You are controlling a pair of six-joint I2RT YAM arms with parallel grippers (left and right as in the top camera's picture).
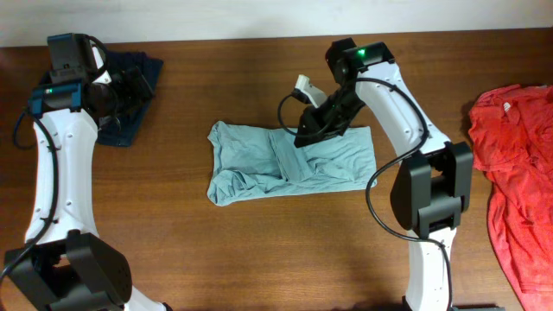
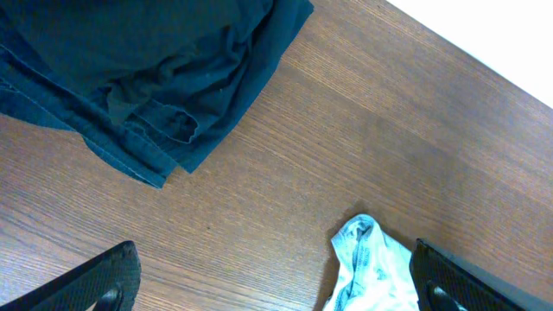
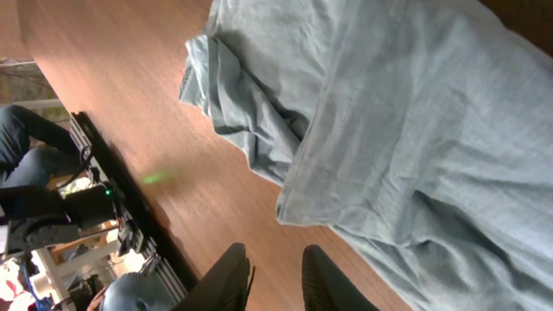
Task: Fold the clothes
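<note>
The pale grey-teal T-shirt (image 1: pixel 289 162) lies crumpled and partly folded at the table's middle. My right gripper (image 1: pixel 302 136) hovers over its top edge. In the right wrist view its fingers (image 3: pixel 275 252) stand a little apart above bare wood, nothing between them, and the T-shirt (image 3: pixel 415 112) fills the frame beyond. My left gripper (image 1: pixel 121 86) is at the far left over the dark navy garment (image 1: pixel 128 128). It is wide open (image 2: pixel 275 259) above bare wood, with the navy garment (image 2: pixel 147 69) ahead of it. A corner of the pale T-shirt (image 2: pixel 371 268) lies by its right finger.
A red shirt (image 1: pixel 518 155) lies spread at the table's right edge. The right arm's base (image 1: pixel 458 309) stands between it and the T-shirt. A white wall runs along the table's far edge (image 1: pixel 259 26).
</note>
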